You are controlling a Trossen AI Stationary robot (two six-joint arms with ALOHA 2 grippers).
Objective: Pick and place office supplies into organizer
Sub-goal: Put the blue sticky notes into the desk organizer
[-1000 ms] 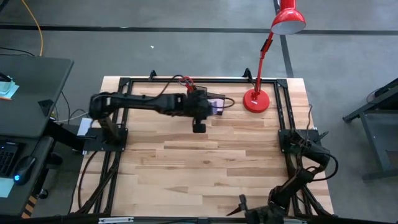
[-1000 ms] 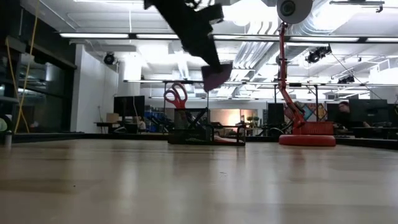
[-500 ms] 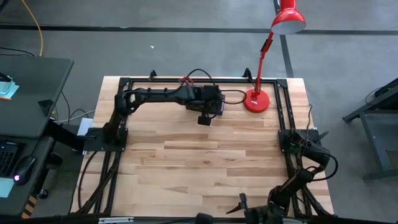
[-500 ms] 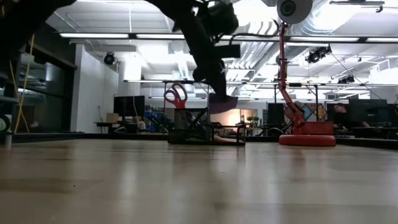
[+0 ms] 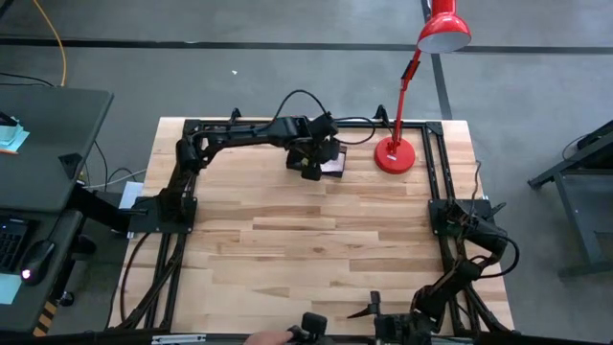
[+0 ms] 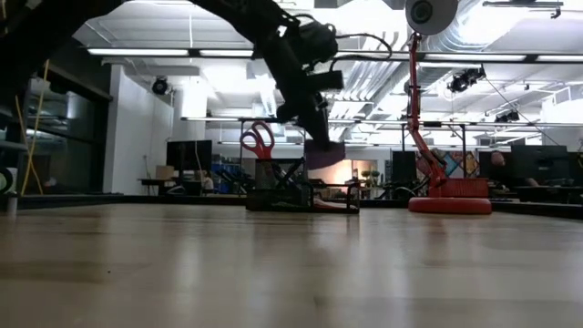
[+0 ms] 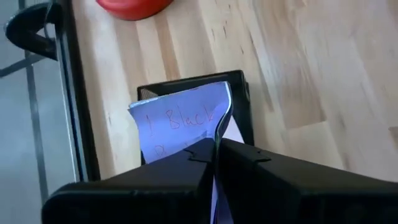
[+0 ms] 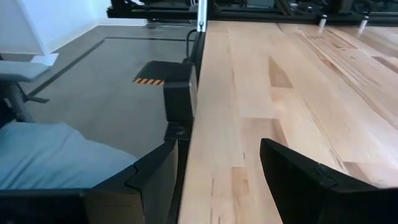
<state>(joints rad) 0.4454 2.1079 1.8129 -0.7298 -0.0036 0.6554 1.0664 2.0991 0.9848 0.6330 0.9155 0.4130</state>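
My left gripper [image 7: 216, 155] is shut on the purple note pad [image 7: 180, 118], which has handwriting on it. It hovers over the black organizer [image 7: 245, 102] near the table's far edge [image 5: 308, 165]. The low view shows the pad [image 6: 325, 155] just above the organizer's lower tray section [image 6: 335, 197]. The red-handled scissors [image 6: 259, 141] stand upright in the taller cup section. My right gripper [image 8: 217, 180] is open and waits at the table's near right corner [image 5: 460, 235]. No pens, pink pad or yellow piece are visible. My left gripper pinches the purple note pad at one edge [image 7: 215, 138] between its two fingers, coming from above and slanting down. The sheet bows sideways beyond the fingers. It hangs below them over the tray section; I cannot tell whether its lower end touches the tray.
The red desk lamp stands right of the organizer, its round base [image 5: 395, 155] on the table's far right, its arm and shade rising above [image 6: 421, 55]. A black frame rail [image 5: 316, 123] runs along the far edge. Bare wood [image 5: 316, 259] fills the middle and near side.
The left gripper has moved a little toward the far edge and come down, carrying the purple pad from well above the organizer to just over its tray section. The arm's elbow has swung toward the far edge. The gripper has stayed shut on the pad.
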